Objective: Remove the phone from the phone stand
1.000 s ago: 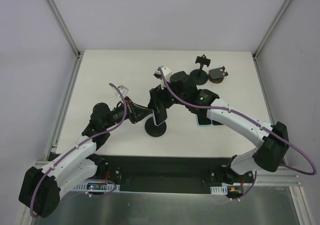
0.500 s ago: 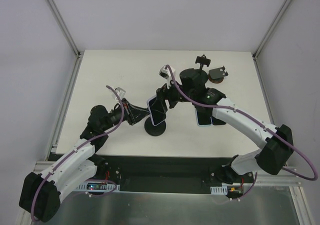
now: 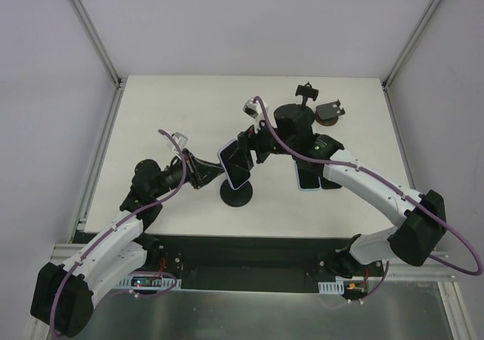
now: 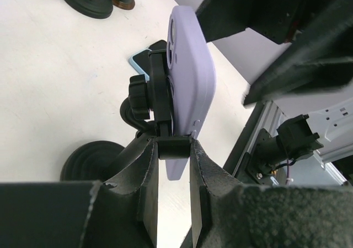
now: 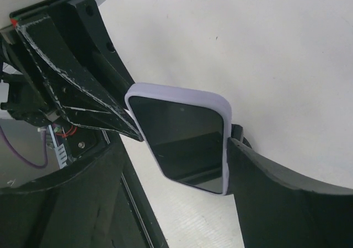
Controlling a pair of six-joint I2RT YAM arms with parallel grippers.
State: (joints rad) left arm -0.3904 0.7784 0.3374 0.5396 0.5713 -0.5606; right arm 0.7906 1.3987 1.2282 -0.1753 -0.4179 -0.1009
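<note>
Top external view: the phone (image 3: 234,166) still sits in the stand (image 3: 237,195), above the stand's base. The left claw (image 3: 214,172) is pinched narrow on the stand's cradle. The right claw (image 3: 246,153) straddles the phone, jaws wide, with one finger touching its edge and the other apart. Since a second ago this claw has drawn back from the stand, uncovering the screen.

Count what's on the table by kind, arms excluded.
Phones: 2 (purple phone clamped upright, blue phone lying flat)
Phone stands: 3 (middle stand, black stand, brown-based stand)
Total: 5
Not counted: dark flat thing beside the blue phone, too hidden to identify.
</note>
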